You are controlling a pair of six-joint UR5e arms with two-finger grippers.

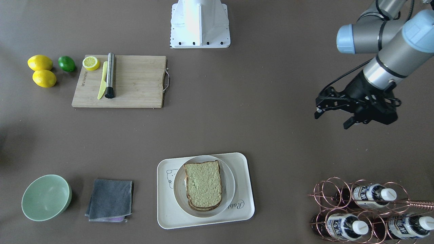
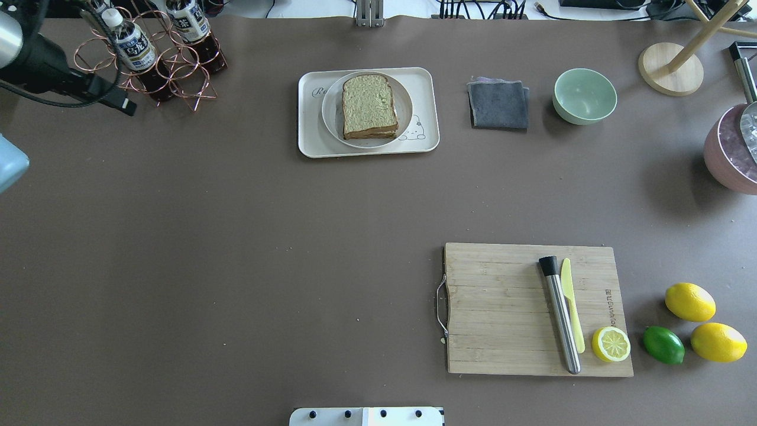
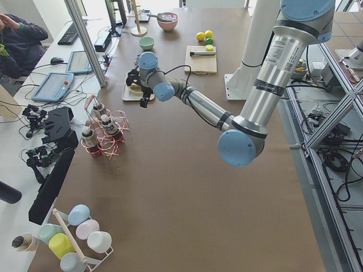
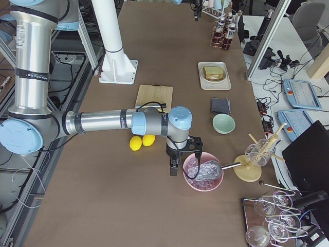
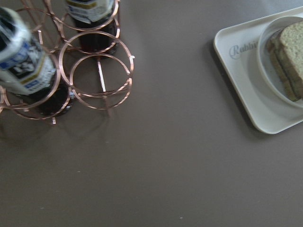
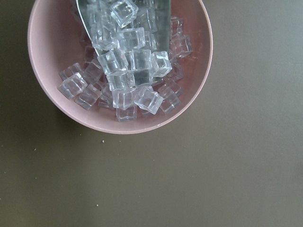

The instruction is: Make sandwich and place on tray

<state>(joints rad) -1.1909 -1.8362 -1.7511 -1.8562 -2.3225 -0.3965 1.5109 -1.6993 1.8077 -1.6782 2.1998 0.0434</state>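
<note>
The greenish-tan, brown-crusted bread sandwich sits on its round white plate inside the cream bear-printed tray on the brown counter. The left gripper hovers well apart, jaws spread, empty. The right gripper hangs beside a pink ice bowl; its jaws are spread.

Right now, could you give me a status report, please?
Left gripper open, empty, clear of tray. Right gripper by ice bowl, open. Sandwich on plate, plate on tray. Nothing over it.
</note>
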